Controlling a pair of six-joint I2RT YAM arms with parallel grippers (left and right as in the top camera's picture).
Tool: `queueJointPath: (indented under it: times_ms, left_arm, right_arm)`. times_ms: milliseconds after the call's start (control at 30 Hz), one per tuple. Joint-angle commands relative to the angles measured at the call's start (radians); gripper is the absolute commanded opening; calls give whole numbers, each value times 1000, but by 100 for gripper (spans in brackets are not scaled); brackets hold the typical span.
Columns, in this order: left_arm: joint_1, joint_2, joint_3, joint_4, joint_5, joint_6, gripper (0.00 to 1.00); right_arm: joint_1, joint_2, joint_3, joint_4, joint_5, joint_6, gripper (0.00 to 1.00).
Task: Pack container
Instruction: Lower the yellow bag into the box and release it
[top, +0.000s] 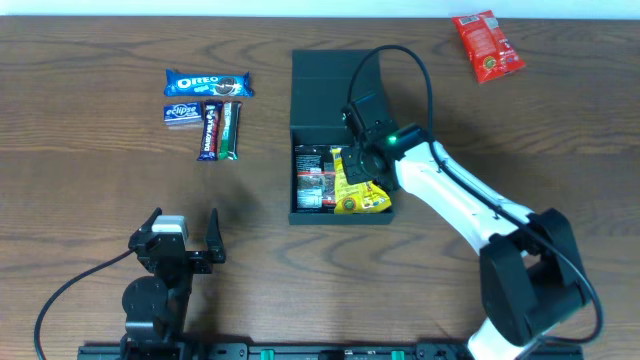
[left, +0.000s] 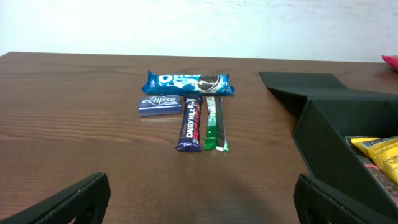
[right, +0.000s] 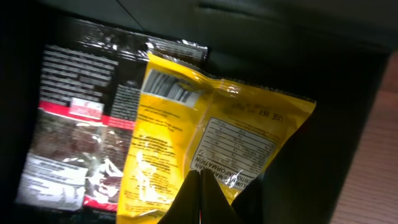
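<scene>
- Inside the container (top: 325, 95), my right gripper (right: 200, 182) has its fingers pressed together at the yellow packet (right: 205, 143); whether they pinch it, I cannot tell.
- My left gripper (top: 184, 224) stands spread wide.

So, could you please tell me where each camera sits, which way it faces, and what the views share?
Overhead: above the table, facing straight down; both arms show.
Left wrist: low, facing across the table toward the Oreo pack; open fingers show.
Right wrist: facing down into the container at the yellow packet; shut fingers show.
Shared: all show the yellow packet.
</scene>
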Motion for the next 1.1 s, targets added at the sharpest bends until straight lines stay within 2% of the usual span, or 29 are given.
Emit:
queueJointPath:
  times_ms: [0, 233, 367, 567, 867, 1067]
  left_arm:
    - [6, -6, -27, -10, 3, 6, 95]
    - [6, -6, -27, -10, 3, 6, 95]
    - [6, -6, -27, -10, 3, 6, 95]
    - [6, -6, -27, -10, 3, 6, 95]
    - [6, -6, -27, -10, 3, 6, 95]
    - [6, -6, -27, -10, 3, 6, 95]
  right_arm:
    - [1, 57, 12, -3, 26, 13, 1]
    - [0, 134, 12, -1, 44, 14, 1]
    - [0, 137, 14, -19, 132, 53, 1]
    - [-3, 137, 37, -72, 163, 109, 1]
    - [2, 126, 156, -158, 116, 111, 1]
    - [-24, 14, 292, -136, 43, 39, 1]
